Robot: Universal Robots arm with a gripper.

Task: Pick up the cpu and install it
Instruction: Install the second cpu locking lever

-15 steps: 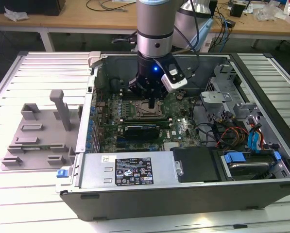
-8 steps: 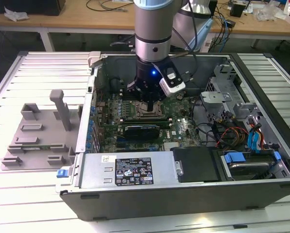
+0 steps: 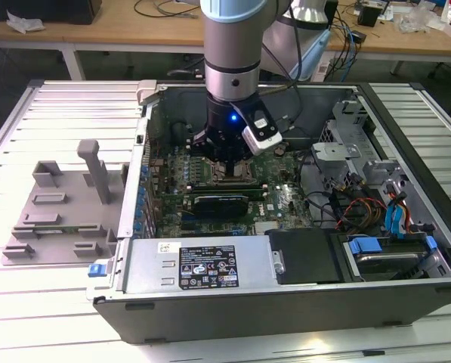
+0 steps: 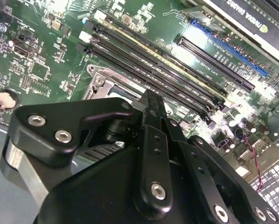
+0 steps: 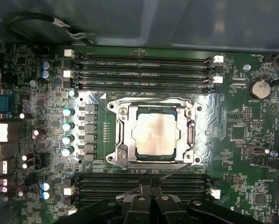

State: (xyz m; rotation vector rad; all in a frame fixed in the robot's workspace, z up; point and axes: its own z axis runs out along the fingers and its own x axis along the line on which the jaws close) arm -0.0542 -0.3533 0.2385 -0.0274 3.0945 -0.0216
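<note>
Looking at the exterior view, I saw the gripper point(image 3: 227, 155) low over the motherboard point(image 3: 285, 197). In the first wrist view, the cpu point(image 5: 154, 134) sat in its socket point(image 5: 153, 135), at twelve o'clock from the gripper; the finger state I couldn't tell.

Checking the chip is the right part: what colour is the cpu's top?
Shiny silver-grey, with a thin darker rim; the cpu shows best in the first wrist view.

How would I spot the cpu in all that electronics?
Look into the open computer case at the green motherboard under the arm. At its middle a metal socket frame rings the cpu: a flat, shiny silver square, unlike the long black memory slots on two sides.
</note>
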